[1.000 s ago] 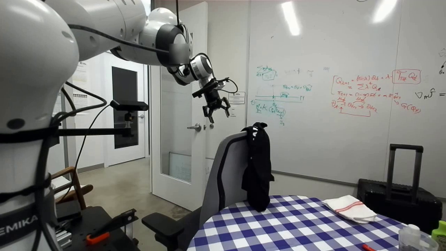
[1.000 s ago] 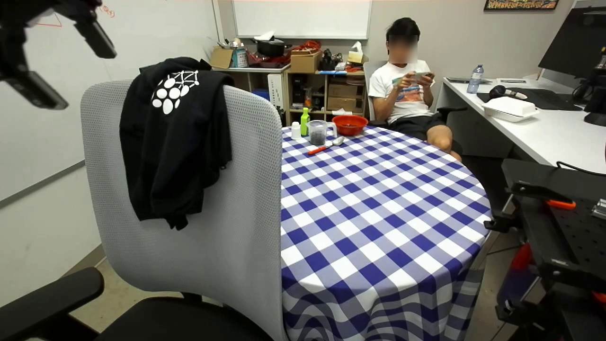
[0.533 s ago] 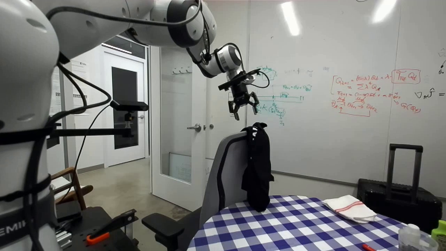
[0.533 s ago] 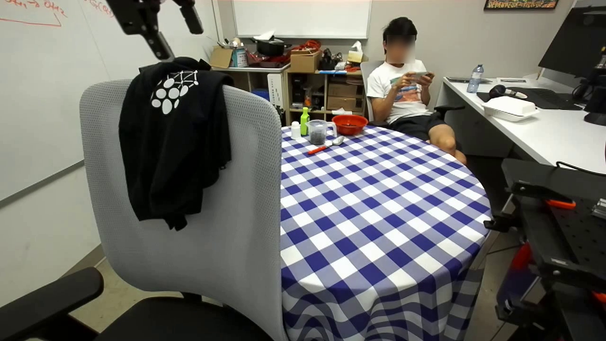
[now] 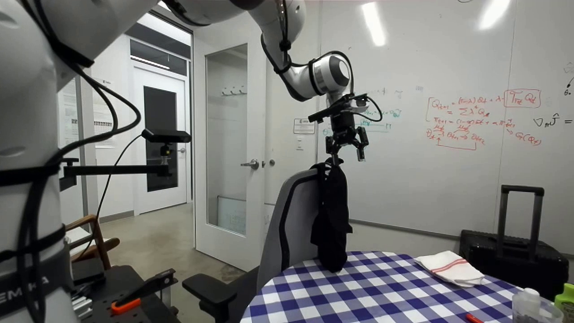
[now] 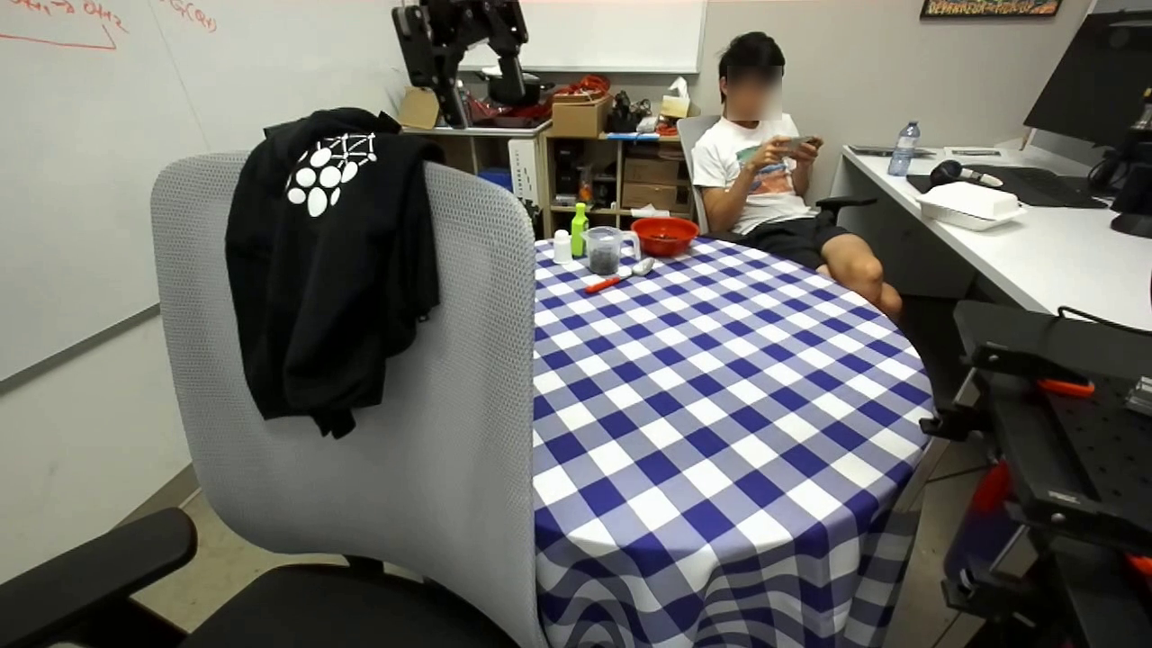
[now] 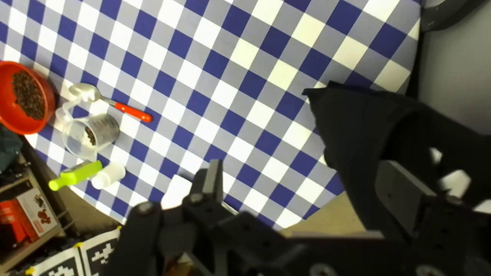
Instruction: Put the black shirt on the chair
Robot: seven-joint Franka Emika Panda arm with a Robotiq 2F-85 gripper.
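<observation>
The black shirt, with a white print, hangs over the top of the grey chair back. In an exterior view the shirt hangs down the table side of the chair. My gripper is open and empty, above the shirt's top; one fingertip overlaps the shirt there, and I cannot tell if they touch. In the other exterior picture the gripper shows apart from the shirt, past the chair back. In the wrist view the open fingers have the shirt below, beside the right finger.
A round table with a blue-and-white checked cloth stands against the chair. On it are a red bowl, a measuring cup, a spoon, a green bottle and a folded towel. A person sits beyond the table.
The gripper has moved to the right in both exterior views, past the chair back toward the table side. It has stayed open. The shirt and chair have not visibly moved.
</observation>
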